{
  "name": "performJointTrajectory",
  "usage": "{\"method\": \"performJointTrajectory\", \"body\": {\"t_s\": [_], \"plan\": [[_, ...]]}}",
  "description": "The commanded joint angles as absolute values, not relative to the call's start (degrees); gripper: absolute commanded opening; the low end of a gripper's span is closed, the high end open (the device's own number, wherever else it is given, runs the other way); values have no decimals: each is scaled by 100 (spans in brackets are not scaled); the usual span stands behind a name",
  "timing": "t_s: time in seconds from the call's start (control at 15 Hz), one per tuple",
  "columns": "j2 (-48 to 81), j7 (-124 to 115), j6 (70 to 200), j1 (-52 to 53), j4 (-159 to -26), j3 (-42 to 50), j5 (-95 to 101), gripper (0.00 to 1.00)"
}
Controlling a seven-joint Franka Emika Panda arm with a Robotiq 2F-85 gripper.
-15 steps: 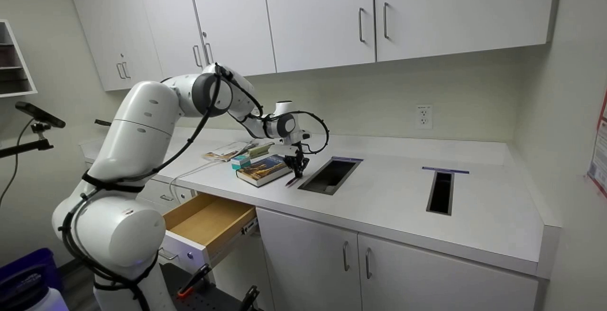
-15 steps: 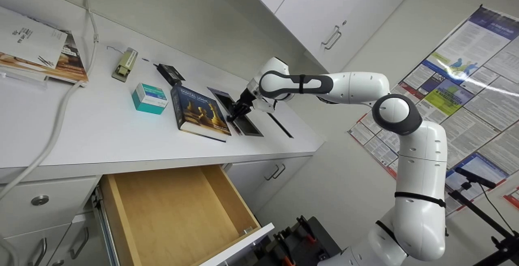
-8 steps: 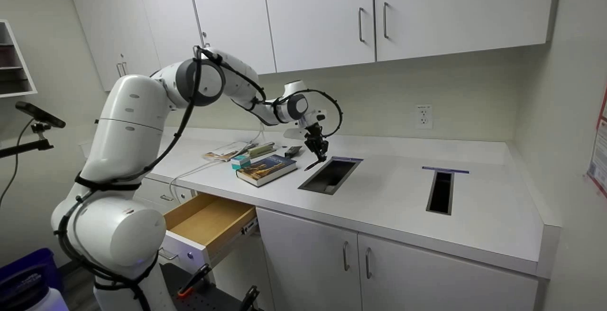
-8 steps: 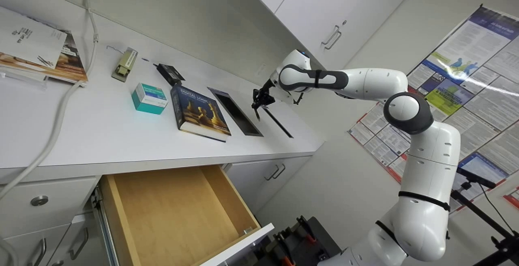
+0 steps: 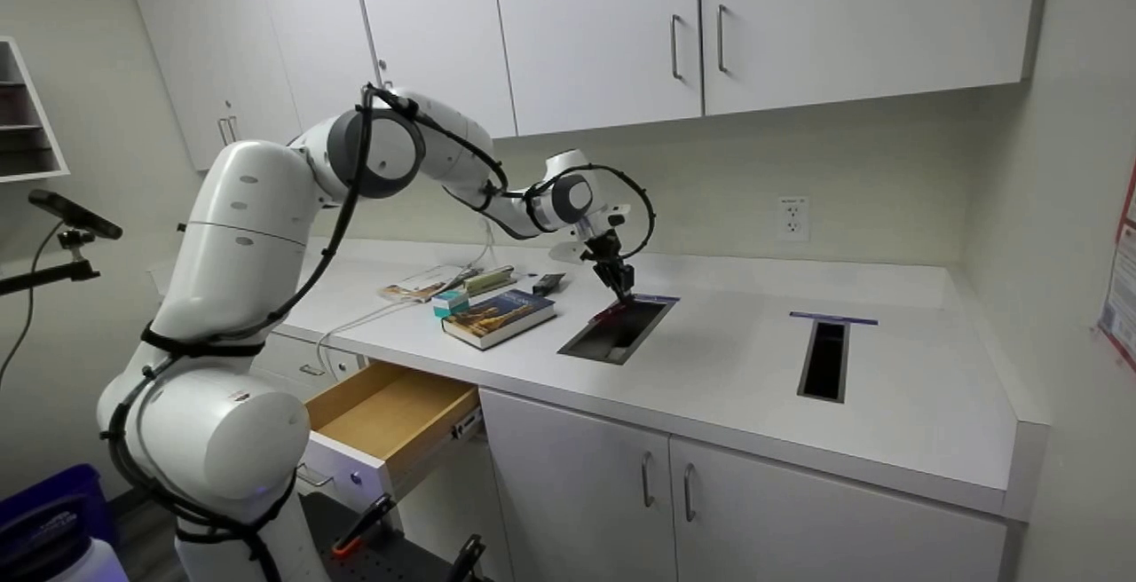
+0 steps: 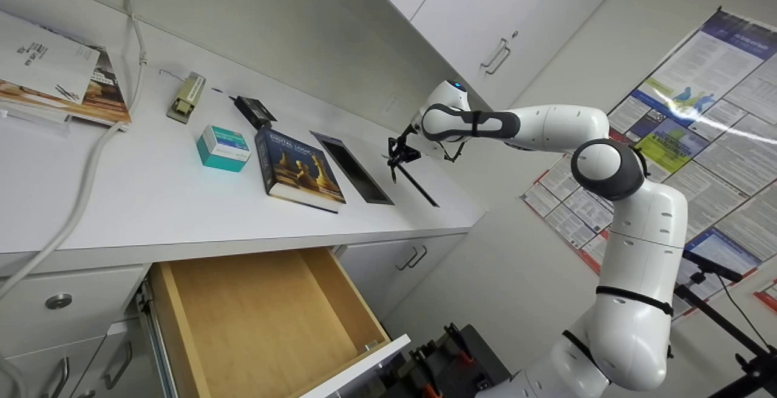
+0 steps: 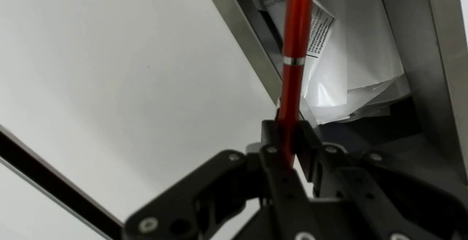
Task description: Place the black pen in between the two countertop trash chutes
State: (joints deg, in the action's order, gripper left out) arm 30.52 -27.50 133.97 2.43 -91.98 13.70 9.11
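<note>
- In the wrist view, the gripper (image 7: pixel 287 132) is clamped on the red pen (image 7: pixel 293 73), which crosses in front of the rim of the wide chute (image 7: pixel 241 31); contact unclear.
- That view alone shows printed paper (image 7: pixel 321 27) inside the wide chute.
- Only the exterior views show the book (image 5: pixel 499 316) near the wide chute.
- Opposite the book, countertop (image 5: pixel 719 342) runs from the wide chute's edge to the narrow chute (image 5: pixel 825 360).

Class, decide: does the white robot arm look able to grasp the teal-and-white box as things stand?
Probably not: its black tool is closed on a slim red pen, though nothing visible covers the box.
</note>
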Motion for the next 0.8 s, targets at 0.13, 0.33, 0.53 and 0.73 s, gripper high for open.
{"method": "performJointTrajectory", "body": {"t_s": [0.13, 0.33, 0.53, 0.73], "plan": [[3338, -3695, 13543, 221, -8750, 1713, 1146, 4], [3679, -4211, 13442, -76, -8290, 1939, 1054, 4], [4037, -4752, 13345, -403, -7932, 2069, 870, 4], [4387, -4920, 13155, -896, -7584, 1837, 255, 4]]}}
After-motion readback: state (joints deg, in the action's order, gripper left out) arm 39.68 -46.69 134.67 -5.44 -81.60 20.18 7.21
